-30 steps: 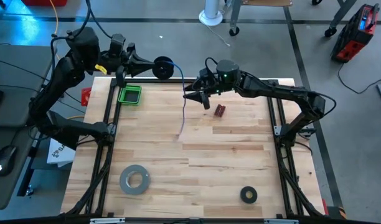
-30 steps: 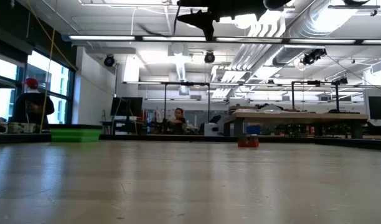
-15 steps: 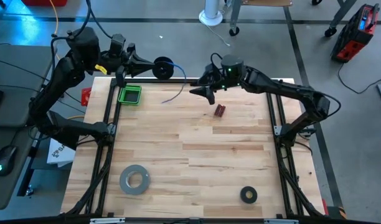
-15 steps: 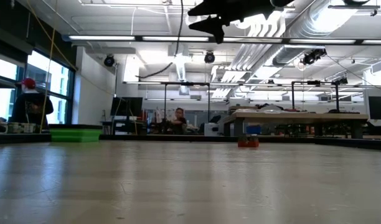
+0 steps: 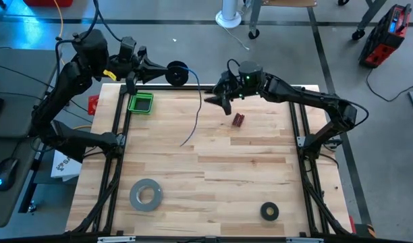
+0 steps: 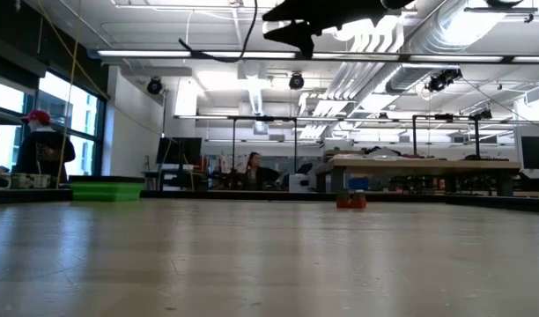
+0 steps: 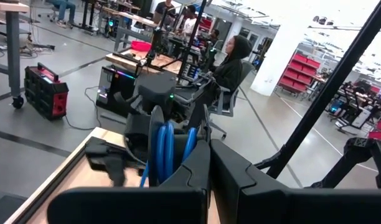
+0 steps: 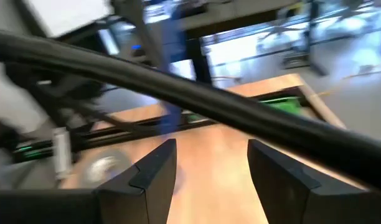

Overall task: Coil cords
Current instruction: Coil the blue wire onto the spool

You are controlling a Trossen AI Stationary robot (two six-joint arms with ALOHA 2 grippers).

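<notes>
Item: blue cord (image 5: 195, 115). Thin and wire-like. It runs from the black spool (image 5: 177, 73) at the far edge of the table (image 5: 247, 175), arcs over toward my right gripper (image 5: 214, 100), then hangs with its long axis running from the far side toward the near side. The free end curls toward my left side and ends over the bare wood, well apart from the other items.

Item: spool. Clamped between the fingers of my left gripper (image 5: 164, 72), just past the table's far edge, beside the green tray (image 5: 140, 102). In the left wrist view the blue windings (image 7: 164, 152) stand upright left of where my two dark fingers (image 7: 197, 171) meet.

Item: right gripper. Raised above the far middle of the table, pointing toward my left side. Fingers stand apart in the right wrist view; the cord is not pinched between them.

Other stock: small red object (image 5: 238, 120) near the right gripper; grey tape roll (image 5: 146, 194) and black ring (image 5: 269, 211) at the near side.
</notes>
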